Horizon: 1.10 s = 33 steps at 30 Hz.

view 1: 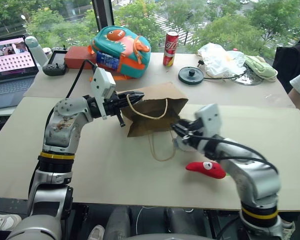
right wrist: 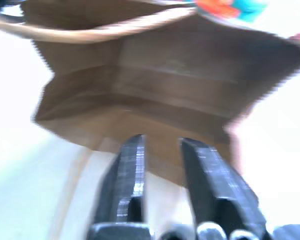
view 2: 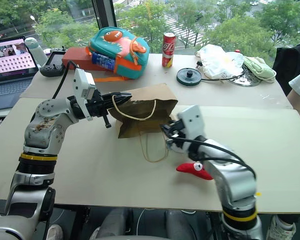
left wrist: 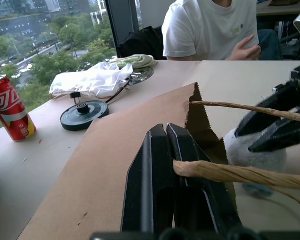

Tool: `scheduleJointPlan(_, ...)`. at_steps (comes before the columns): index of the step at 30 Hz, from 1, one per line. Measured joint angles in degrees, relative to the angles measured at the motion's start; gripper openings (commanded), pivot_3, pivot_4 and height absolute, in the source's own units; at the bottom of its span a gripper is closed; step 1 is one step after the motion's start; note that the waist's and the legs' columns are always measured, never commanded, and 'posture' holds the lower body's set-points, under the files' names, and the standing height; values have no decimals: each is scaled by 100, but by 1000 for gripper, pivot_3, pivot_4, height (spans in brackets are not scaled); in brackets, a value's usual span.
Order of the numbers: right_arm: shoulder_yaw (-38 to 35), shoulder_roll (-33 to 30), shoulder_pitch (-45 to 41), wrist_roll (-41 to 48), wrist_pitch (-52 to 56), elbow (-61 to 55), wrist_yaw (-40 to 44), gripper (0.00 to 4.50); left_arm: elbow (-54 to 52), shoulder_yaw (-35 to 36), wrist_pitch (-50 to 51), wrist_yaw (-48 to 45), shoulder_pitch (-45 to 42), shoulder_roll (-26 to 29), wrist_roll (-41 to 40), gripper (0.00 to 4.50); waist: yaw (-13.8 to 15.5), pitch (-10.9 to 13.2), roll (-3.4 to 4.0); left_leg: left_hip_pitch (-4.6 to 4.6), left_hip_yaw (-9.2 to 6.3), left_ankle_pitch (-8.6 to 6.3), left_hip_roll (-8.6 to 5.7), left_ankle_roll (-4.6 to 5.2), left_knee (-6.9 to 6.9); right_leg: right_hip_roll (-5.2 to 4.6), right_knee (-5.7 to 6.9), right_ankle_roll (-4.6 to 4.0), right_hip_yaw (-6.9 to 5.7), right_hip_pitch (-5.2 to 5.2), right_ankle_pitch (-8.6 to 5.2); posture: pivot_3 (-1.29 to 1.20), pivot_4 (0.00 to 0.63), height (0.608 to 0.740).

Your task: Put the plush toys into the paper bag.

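Nearest the robot, on the tan table (view 1: 115,170), the chili (view 1: 206,169) lies just beside the right arm, not yet bagged. Just past it the right gripper (view 1: 179,131) sits at the bag (view 1: 155,107) mouth with its fingers a little apart and nothing between them. The grey ball (left wrist: 252,150) rests on the table under those fingers, just outside the bag. Across the mouth, the left gripper (view 1: 135,95) is clamped on the upper twine handle (left wrist: 225,173) and lifts that edge so the bag gapes toward the right arm. The step in hand seems to be getting the toys through that opening. To do it well, the left should keep the rim high and steady, since a sagging edge would close the gap. The right should pick up the ball and put it in the bag, then take the chili by its middle and carry it low and straight in, clear of the loose lower handle lying on the table. Farther back stand a monster-faced backpack (view 1: 121,51) and a red can (view 1: 170,48) with white Chinese lettering. A laptop (view 1: 10,62) at the far left shows a pink grid, and its text is too small to read.
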Motion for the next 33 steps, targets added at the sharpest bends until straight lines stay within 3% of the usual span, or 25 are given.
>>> scheduleJointPlan(5, -50, -359, 269, 117, 66, 70, 106, 4489, 0, -1, 0, -9, 0, -2, 0, 0, -38, 0, 1, 1, 0, 0, 0, 0, -3, 1, 2, -2, 1, -2, -1, 0, 150, 728)
scheduleJointPlan(12, 543, -641, 356, -138, 80, 438, -79, 4489, 1, -1, 0, -19, 0, -1, 0, 0, -22, 0, 1, 1, 0, 0, -1, 0, -2, 0, 0, -1, 2, 0, -2, 0, 150, 728)
scheduleJointPlan(16, 589, -460, 257, -265, 251, 756, -358, 4489, 1, 0, 0, -25, 0, 2, 0, 0, -25, 0, 1, 2, 0, 0, 0, 0, -2, 1, 1, -2, 2, 0, -2, 0, 150, 728)
scheduleJointPlan(19, 607, -373, 180, -281, 269, 814, -412, 3792, 1, -1, 0, -25, 0, 3, 1, 0, -30, 0, 1, 2, -1, 0, 0, 0, -2, 1, 1, -2, 2, 0, -2, 0, 150, 728)
scheduleJointPlan(27, 623, -396, 178, -292, 261, 830, -478, 1127, 2, -1, -1, -28, 0, 14, 3, 0, -27, 0, 1, 2, 0, 0, 0, 0, -2, 1, 0, -1, 2, 0, -2, 0, 150, 728)
scheduleJointPlan(33, 454, -713, 321, -153, 199, 630, -168, 1127, 10, -1, -2, -25, -1, 13, 4, 0, -10, 1, 2, -2, 0, 0, -1, 0, -2, 0, -4, -1, 2, 0, -2, 0, 150, 728)
